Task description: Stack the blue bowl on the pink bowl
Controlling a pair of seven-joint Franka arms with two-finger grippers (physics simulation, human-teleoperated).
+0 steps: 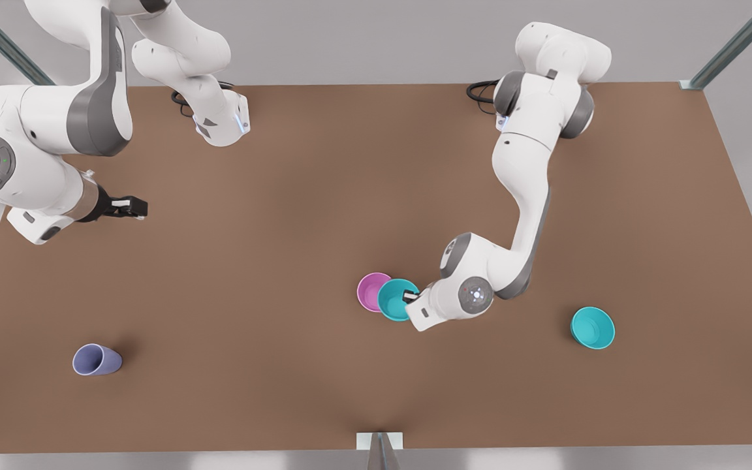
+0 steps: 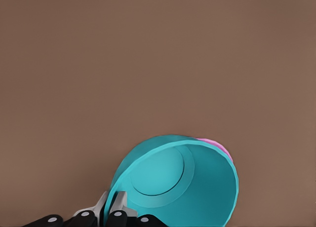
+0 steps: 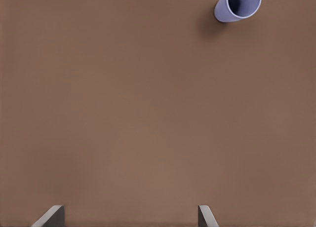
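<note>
Bowls: 3 total, 2 teal + 1 pink; cups: 1; arms: 2, on brown desk [image 1: 297,196].

Going across front view from its left:

Right end effector [image 1: 129,208] – up over desk's left side in front view, well apart from all bowls, waiting. Fingertips [image 3: 53,215] seen wide apart in right wrist view, nothing between, so spread.

Lavender cup [image 1: 96,360] – standing upright near front-left corner of desk in front view, mouth up; also seen in right wrist view [image 3: 238,4]. Well apart from bowls.

Pink bowl [image 1: 371,290] – magenta, plain, round, near desk's middle, a bit to front view's right. Partly covered by teal bowl; just a pink sliver [image 2: 220,149] past teal rim in left wrist view.

Blue bowl [image 1: 394,299] – teal-cyan, round, smooth, flat circular base visible inside, approx same size as pink one. Tilted, overlapping pink bowl's edge on front view's right side; can't tell whether touching or held just above. In left wrist view [image 2: 177,185] seen tipped, interior facing camera.

Left end effector [image 1: 410,297] – at blue bowl's rim, fingers [image 2: 118,206] pinching bowl wall, one inside, one outside.

Second teal bowl [image 1: 592,328] – same look, alone on desk toward front view's right, well apart from the pair.
</note>
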